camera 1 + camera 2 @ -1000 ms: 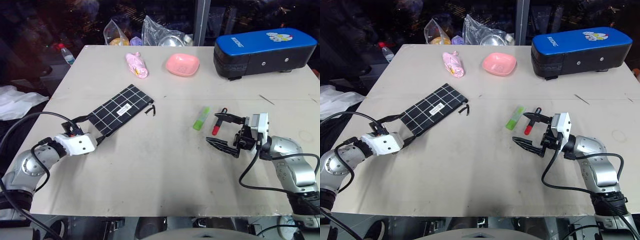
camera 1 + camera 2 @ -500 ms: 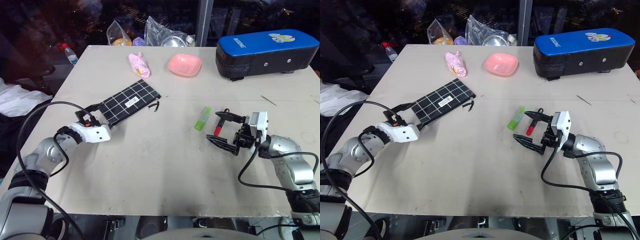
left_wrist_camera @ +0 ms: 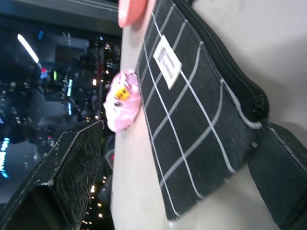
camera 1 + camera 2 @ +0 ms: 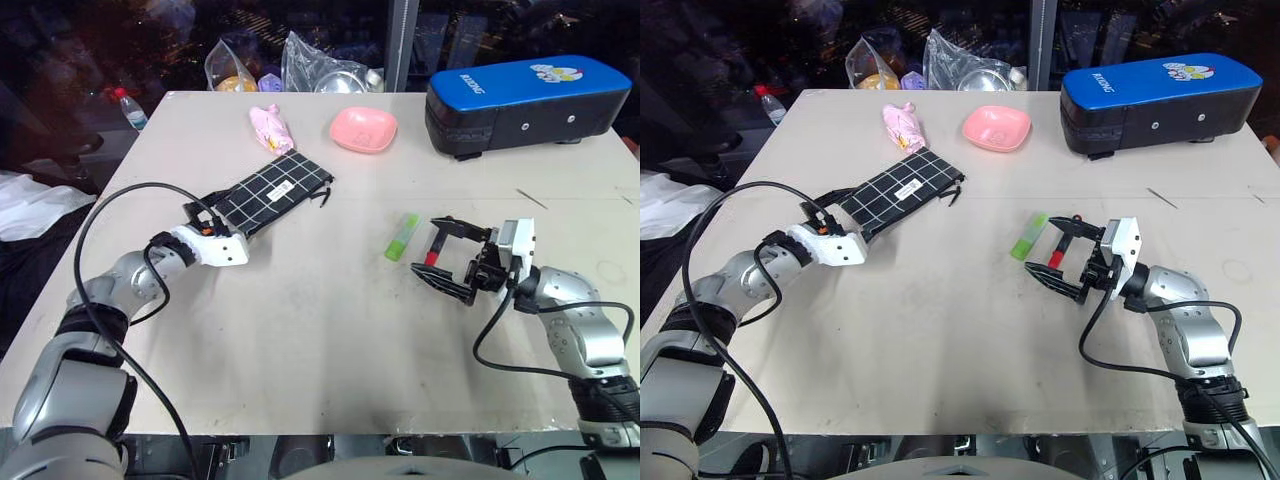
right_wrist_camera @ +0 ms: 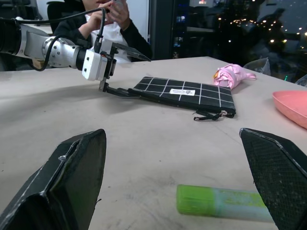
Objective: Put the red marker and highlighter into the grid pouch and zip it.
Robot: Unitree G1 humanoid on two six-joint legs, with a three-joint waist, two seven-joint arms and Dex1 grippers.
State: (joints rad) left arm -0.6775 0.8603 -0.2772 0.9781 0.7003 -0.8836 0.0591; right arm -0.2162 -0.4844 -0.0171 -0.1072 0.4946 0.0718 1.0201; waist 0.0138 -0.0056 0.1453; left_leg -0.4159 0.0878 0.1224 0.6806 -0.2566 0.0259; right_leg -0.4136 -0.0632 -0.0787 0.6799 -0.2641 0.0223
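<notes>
The right claw (image 4: 447, 260), fingers spread wide and empty, hovers level above the beige worktop (image 4: 330, 330) with the slim black-barrelled marker with a red cap end (image 4: 433, 247) lying between its two fingers; the marker's long axis runs roughly away from the robot. The short light green highlighter with a paler translucent cap (image 4: 403, 236) lies just beside it, on the side toward the left arm, roughly parallel. The right arm is the nearer for both.

The flat black fabric pouch with thin white grid lines (image 4: 274, 190) lies well apart, diagonal, zipper pull at its far end. The left claw (image 4: 205, 220), fingers apart, straddles the pouch's near end without clamping it.
</notes>
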